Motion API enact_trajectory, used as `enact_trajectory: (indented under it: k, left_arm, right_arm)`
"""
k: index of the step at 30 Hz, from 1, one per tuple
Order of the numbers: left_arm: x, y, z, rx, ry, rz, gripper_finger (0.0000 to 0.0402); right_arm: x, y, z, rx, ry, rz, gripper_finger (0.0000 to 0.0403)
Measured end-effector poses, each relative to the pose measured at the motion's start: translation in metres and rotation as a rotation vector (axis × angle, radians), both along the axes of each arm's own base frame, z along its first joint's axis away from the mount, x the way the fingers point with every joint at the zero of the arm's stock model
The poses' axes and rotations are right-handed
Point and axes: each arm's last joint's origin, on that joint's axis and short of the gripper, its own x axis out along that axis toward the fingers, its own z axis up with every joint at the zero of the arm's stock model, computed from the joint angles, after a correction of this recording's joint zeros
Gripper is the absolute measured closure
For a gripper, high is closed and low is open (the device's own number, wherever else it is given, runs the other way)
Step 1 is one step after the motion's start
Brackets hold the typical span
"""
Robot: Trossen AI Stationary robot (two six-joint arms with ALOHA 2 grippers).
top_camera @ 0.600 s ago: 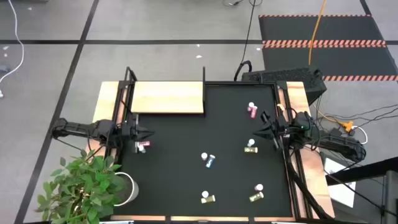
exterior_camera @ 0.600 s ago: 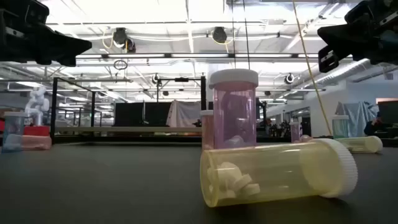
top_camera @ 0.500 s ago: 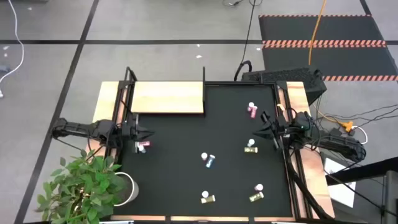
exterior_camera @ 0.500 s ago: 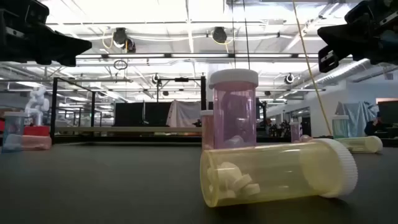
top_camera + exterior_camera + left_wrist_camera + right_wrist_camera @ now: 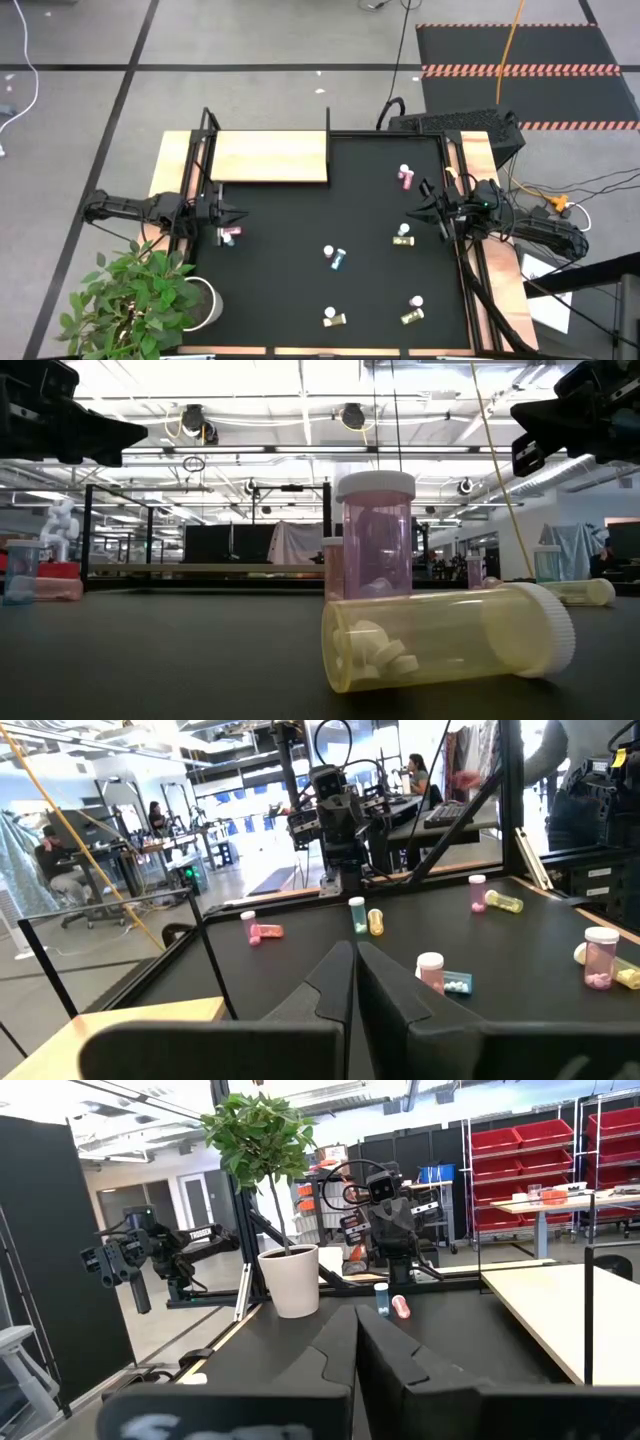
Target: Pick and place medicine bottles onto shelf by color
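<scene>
Medicine bottles — small translucent cylinders — dot the black mat; both grippers, left and right, pinched closed.

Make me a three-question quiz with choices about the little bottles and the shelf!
1. Where is the shelf?
A on the floor
B mid-table
C at a corner of the black mat, on the left gripper side

2. What colour is the lying bottle closest in the low view?
A yellow
B pink
C blue

3. How is the pink bottle behind it?
A tipped over
B upright
C gripped

Answers: C, the high view shows it there; A, its body is yellow; B, its white cap points up.
</scene>
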Motion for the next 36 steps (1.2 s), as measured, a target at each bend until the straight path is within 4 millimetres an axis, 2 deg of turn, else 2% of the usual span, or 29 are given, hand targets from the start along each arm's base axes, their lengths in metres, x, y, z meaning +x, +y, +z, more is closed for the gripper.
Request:
enact_trajectory:
  k: [32,33,36]
  left_arm:
    - [0.0,0.0,0.0,0.0,0.0,-0.001,0.038]
    - [0.0,0.0,0.0001,0.0,0.0,-0.001,0.038]
    - [0.0,0.0,0.0001,0.0,0.0,0.0,0.038]
  right_arm:
    - [0.0,0.0,-0.0001,0.0,0.0,0.0,0.0403]
    - [0.0,-0.0003,0.0003,-0.011,-0.006,-0.013,0.0403]
    - [0.0006,-0.0064,0.004,-0.01,-0.051,-0.223,0.0403]
